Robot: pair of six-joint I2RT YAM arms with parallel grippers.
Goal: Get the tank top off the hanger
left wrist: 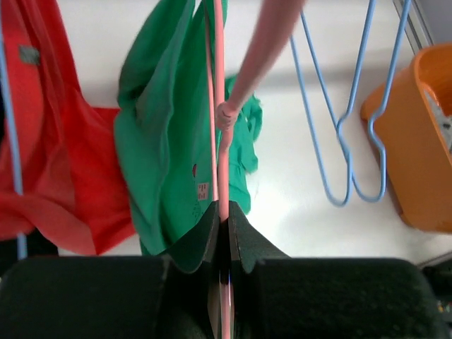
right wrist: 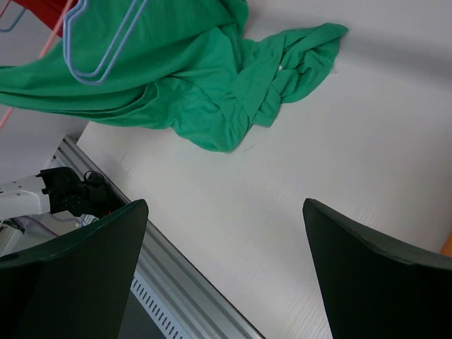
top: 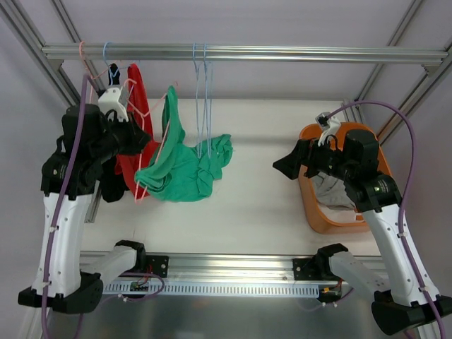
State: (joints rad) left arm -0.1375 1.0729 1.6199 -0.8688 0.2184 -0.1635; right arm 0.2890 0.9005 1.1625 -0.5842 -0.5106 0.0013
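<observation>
Pinching the pink hanger (left wrist: pixel 218 106) tight, the left fingers (left wrist: pixel 198 244) sit just beside the green tank top (left wrist: pixel 162 141); the right fingers (right wrist: pixel 78 275) stand wide open, empty, near it.

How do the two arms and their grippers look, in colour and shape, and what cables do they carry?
The left arm and right arm have white links with black joints and bases. A purple cable runs along each. The right gripper has two broad, dark, wedge-shaped fingers.

table (top: pixel 261 205): white | rail (top: pixel 282 53): aluminium, overhead | walls (top: pixel 247 21): pale, perhaps lilac | light: even
</observation>
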